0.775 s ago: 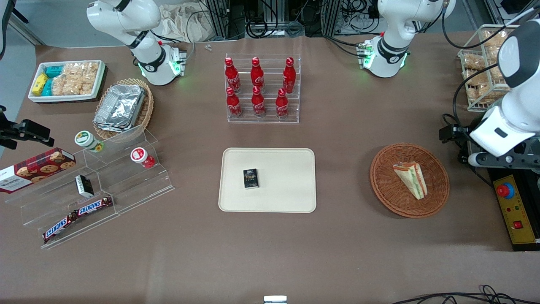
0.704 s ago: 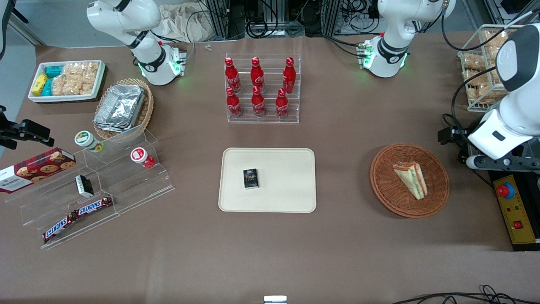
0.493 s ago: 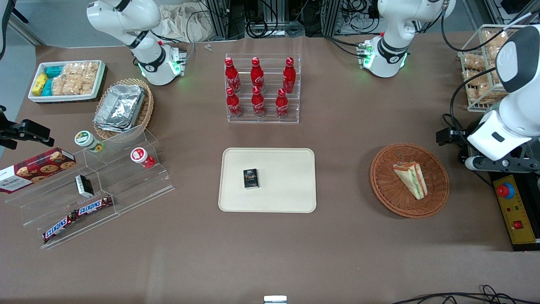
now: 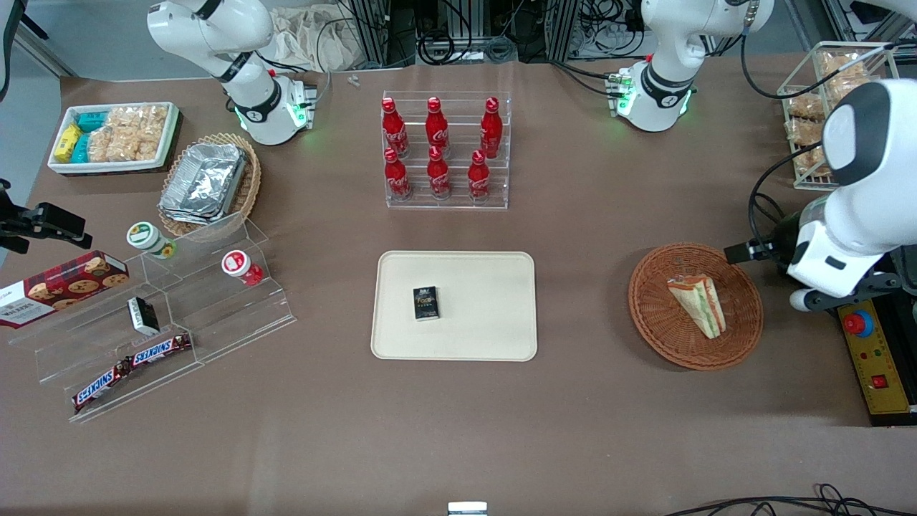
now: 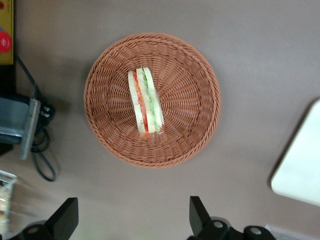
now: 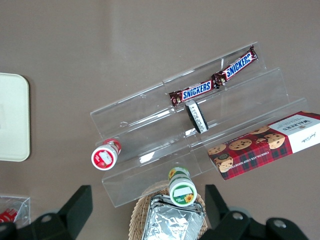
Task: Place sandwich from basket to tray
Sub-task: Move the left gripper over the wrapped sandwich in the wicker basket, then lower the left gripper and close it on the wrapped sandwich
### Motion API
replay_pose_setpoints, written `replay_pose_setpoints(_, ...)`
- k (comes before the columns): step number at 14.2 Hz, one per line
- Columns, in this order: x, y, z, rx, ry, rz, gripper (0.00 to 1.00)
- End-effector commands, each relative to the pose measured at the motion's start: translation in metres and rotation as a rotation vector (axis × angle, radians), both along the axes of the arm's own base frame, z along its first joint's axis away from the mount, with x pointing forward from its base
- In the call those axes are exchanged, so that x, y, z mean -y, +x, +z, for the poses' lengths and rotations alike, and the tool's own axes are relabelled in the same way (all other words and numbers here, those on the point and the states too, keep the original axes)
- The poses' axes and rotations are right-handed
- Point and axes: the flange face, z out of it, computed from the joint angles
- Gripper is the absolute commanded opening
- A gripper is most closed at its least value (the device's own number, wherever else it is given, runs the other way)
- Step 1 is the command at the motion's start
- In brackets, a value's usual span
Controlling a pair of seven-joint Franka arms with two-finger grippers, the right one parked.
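The sandwich [image 4: 698, 304] [image 5: 146, 104], a wrapped wedge with green and red filling stripes, lies in the middle of the round reddish-brown basket [image 4: 659, 337] [image 5: 200, 125]. My gripper [image 5: 132, 220] is open and empty, with its black fingers [image 5: 67, 216] spread wide above bare table just outside the basket's rim. In the front view the working arm's white wrist [image 4: 824, 265] hangs beside the basket, toward the working arm's end of the table. The cream tray [image 4: 487, 330] [image 5: 302, 180] lies flat at the table's middle, well apart from the basket.
A small black box [image 4: 425, 302] lies on the tray. A clear rack of red cola bottles [image 4: 445, 150] stands farther from the front camera than the tray. A yellow control box with a red button [image 4: 867, 344] and cables sit beside the basket.
The working arm has lowered a little beside the basket, its wrist now close to the rim. Sandwich, basket and tray have not moved.
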Motion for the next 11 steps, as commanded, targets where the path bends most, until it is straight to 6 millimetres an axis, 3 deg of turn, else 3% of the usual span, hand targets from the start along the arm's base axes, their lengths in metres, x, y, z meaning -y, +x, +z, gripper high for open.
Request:
replay_pose_setpoints(1, -0.009, -0.011, -0.04, 0.039, 0.009, 0.125, 1.0)
replay_pose_setpoints(5, -0.013, -0.02, -0.108, 0.116, 0.013, 0.221, 1.0)
replay_pose_setpoints(6, -0.023, -0.023, -0.126, 0.124, 0.015, 0.242, 1.0)
replay_pose_setpoints(11, -0.03, -0.033, -0.187, 0.165, 0.022, 0.296, 1.0)
